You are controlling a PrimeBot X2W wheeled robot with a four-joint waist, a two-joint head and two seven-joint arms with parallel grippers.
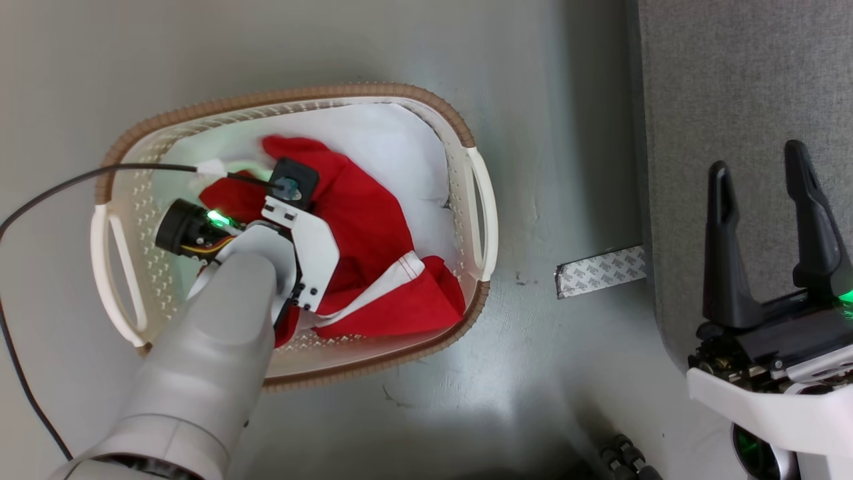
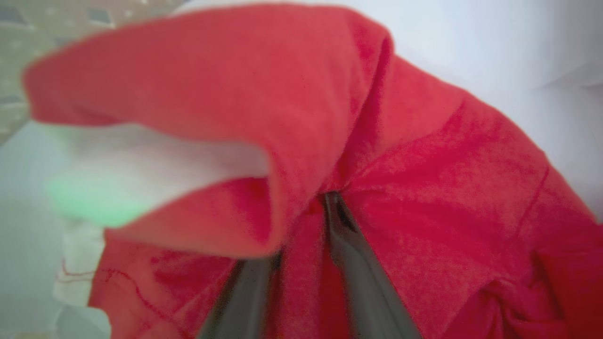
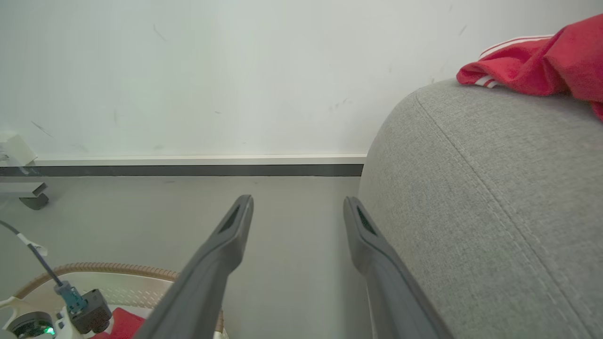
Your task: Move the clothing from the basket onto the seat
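My left gripper [image 2: 306,226] pinches soft red clothing [image 1: 363,220] inside the perforated oval basket [image 1: 286,97]. My right gripper [image 1: 760,167] stands wide and empty beside the woven grey seat [image 1: 733,80].

The basket [image 1: 466,127] stands on the floor [image 1: 566,373], to the left of the seat [image 1: 733,80]. A strip of tape [image 1: 600,270] lies on the floor between them, touching the seat's base. In the basket lies a sheet [image 1: 400,147], and on it the clothing [image 1: 360,213]. The left arm [image 1: 213,333] reaches down into the basket, its jaws drawn together on a fold of the clothing (a cable [image 1: 66,183] crosses the basket's left rim to that wrist). The right arm [image 1: 766,400] hangs at the seat's near edge, jaws apart. Another garment [image 3: 532,66] lies on top of the seat.
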